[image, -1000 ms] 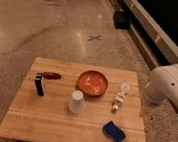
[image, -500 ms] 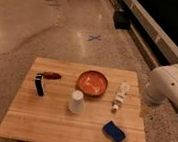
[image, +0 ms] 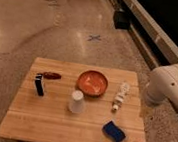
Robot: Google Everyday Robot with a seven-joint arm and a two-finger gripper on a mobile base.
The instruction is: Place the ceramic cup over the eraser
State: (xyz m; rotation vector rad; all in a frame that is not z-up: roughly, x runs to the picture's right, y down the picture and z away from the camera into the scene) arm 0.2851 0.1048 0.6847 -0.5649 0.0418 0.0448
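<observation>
1. Nothing done yet, judging by the layout: ceramic cup [image: 76, 102] standing alone near the middle of the wooden table [image: 52, 130], not lifted, not covering anything.
2. Eraser [image: 39, 85] lying bare on the left side of the table, left of the cup and clearly apart from it; far end close to a reddish-brown oblong object [image: 51, 75], contact unclear.
3. Left to do, as a judgement: reach in, take the cup, carry it left, lower it mouth-down over the eraser, let go.
4. Only the white robot arm [image: 168, 88] showing at the right, beside the table's right edge, over the floor, well apart from the cup.
5. Gripper not visible anywhere, presumably past the right or near edge; cannot tell open or closed. Nothing seen being carried.
6. Cup looks narrower at the top, so probably already inverted; not sure, rim too blurred.
7. Other items untouched: orange bowl [image: 92, 83] just beyond the cup, white bulb-like object [image: 120, 97] right of the bowl, blue wavy sponge [image: 114, 131] near right.
8. Eraser's paler end hard to make out; bulb-like object's identity uncertain.
</observation>
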